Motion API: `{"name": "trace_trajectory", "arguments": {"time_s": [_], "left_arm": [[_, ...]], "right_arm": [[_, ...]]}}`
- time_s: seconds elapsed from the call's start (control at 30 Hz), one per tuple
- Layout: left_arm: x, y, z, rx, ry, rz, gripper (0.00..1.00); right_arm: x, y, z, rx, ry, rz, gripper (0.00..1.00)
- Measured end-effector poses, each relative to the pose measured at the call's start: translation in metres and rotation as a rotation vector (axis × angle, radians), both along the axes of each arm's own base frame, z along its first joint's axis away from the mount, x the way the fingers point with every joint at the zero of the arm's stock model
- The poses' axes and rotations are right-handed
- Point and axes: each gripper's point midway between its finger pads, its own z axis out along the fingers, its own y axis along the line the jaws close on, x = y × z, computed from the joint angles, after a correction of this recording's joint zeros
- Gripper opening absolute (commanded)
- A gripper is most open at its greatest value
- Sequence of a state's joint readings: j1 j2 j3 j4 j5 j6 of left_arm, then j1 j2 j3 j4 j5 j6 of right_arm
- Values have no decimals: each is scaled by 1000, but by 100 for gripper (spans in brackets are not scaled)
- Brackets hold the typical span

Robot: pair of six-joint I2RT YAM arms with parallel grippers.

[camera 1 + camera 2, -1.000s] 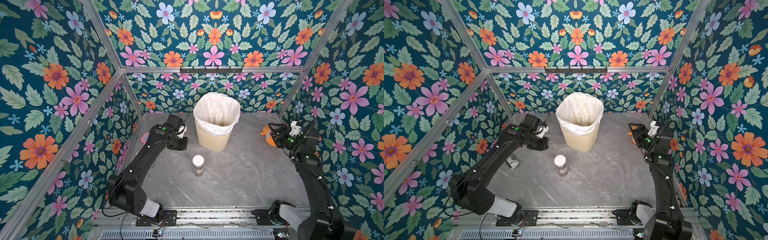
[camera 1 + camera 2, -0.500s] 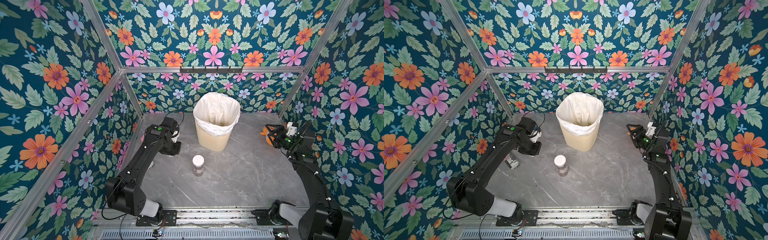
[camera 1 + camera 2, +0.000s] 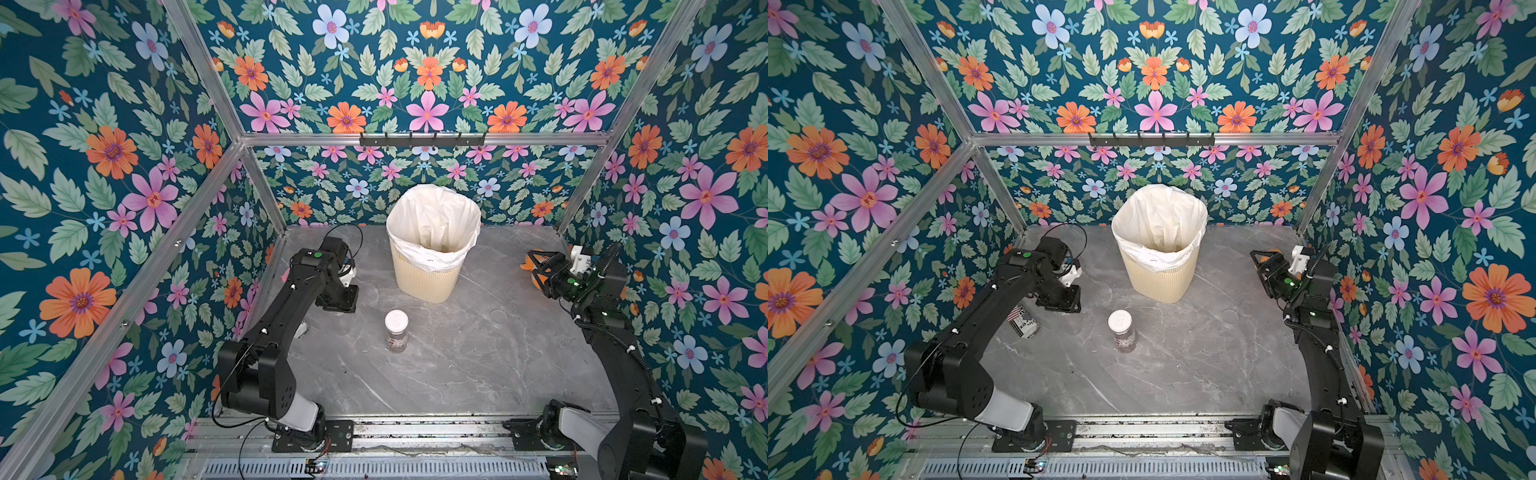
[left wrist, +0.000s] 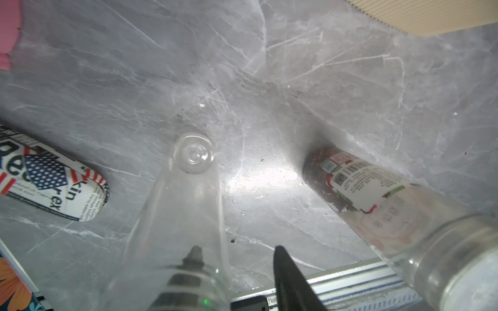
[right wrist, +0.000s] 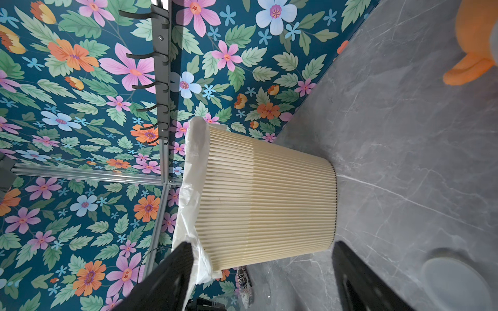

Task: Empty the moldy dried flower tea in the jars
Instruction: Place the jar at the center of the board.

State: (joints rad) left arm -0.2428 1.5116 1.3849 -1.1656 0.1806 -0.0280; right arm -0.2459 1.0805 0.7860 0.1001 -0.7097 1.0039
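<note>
One jar (image 3: pixel 396 330) with a white disc lid stands mid-table in both top views (image 3: pixel 1121 330). The moldy dried flower tea (image 4: pixel 320 172) fills its lower part, behind a red-marked white label. The other jar (image 4: pixel 188 204), clear, empty and lidless, stands upright under my left gripper (image 4: pixel 237 250). One finger (image 4: pixel 195 253) reaches inside it and the other stays outside, apart from the wall, so the jaws are open. From above the gripper (image 3: pixel 343 305) hides most of this jar (image 3: pixel 1073 328). My right gripper (image 5: pixel 262 250) hovers open and empty at the right wall (image 3: pixel 536 266).
A cream ribbed bin (image 3: pixel 432 249) with a white liner stands at the back centre. A clear lid (image 3: pixel 497 316) lies flat to its right. A patterned drink can (image 3: pixel 1022 320) lies by the left arm. An orange plush toy (image 3: pixel 530 264) sits beyond the right gripper.
My left gripper moved away from the bin, down and to the left, set the clear jar on the table and opened its jaws. The right gripper drifted slightly left.
</note>
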Motion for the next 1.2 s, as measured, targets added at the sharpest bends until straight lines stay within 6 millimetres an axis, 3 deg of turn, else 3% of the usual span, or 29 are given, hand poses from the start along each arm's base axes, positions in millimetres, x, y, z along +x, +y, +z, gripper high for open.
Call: {"name": "trace_trajectory", "arguments": {"time_s": [0.43, 0.8, 0.9, 1.03, 1.2], "left_arm": [[17, 10, 3, 11, -45, 29, 55], [22, 10, 31, -4, -135, 33, 54], [22, 15, 42, 13, -174, 41, 56], [29, 18, 72, 16, -268, 61, 56], [39, 2, 100, -1, -346, 41, 60]], "right_arm": [[-1, 9, -2, -9, 4, 24, 82], [-2, 14, -5, -14, 20, 31, 82], [-1, 16, -2, -18, 17, 31, 81], [-2, 19, 1, -29, 5, 36, 81], [-3, 24, -2, -49, 13, 42, 80]]}}
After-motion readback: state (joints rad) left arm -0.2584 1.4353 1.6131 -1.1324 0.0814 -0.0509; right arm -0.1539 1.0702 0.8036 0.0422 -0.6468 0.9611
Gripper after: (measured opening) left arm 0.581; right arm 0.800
